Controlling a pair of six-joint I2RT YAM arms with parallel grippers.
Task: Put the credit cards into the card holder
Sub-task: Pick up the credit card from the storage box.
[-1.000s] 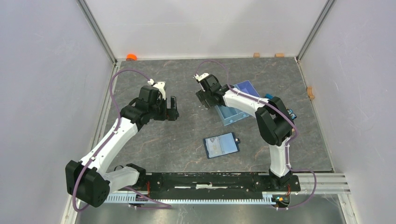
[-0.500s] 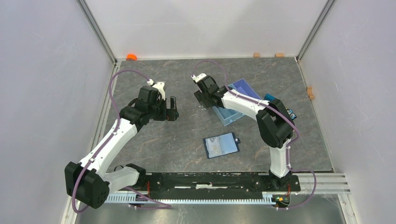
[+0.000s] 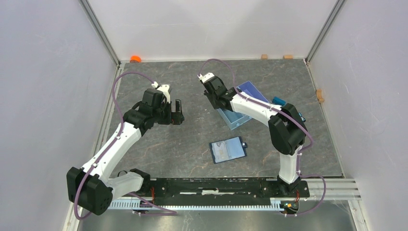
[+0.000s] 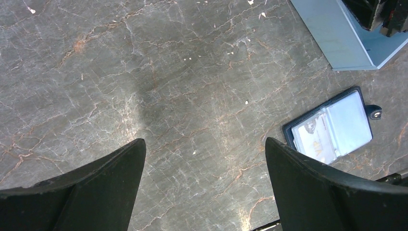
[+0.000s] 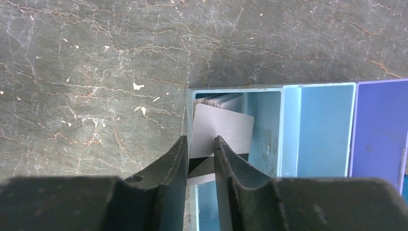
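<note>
The card holder [image 3: 228,150] lies open on the marble table, a pale card behind its clear pocket; the left wrist view shows it [image 4: 332,126] at the right. Several credit cards stand stacked in the near-left compartment of the light-blue tray [image 5: 284,86], and one white card with a dark stripe [image 5: 226,127] leans on top. My right gripper [image 5: 200,139] hangs over that compartment [image 3: 217,103], its jaws a narrow gap apart, with the striped card showing between and behind them. Out over bare table, my left gripper [image 4: 204,140] stands wide open and empty [image 3: 179,111].
The tray [image 3: 240,108] has two light-blue compartments and a purple one. A small blue block [image 3: 278,100] sits beside it. An orange object [image 3: 135,58] and small wooden blocks [image 3: 287,56] lie along the back wall. Walls close in on three sides.
My right gripper's jaws have narrowed a lot, and the wrist has shifted slightly toward the back over the tray's end compartment. The left arm has not moved.
</note>
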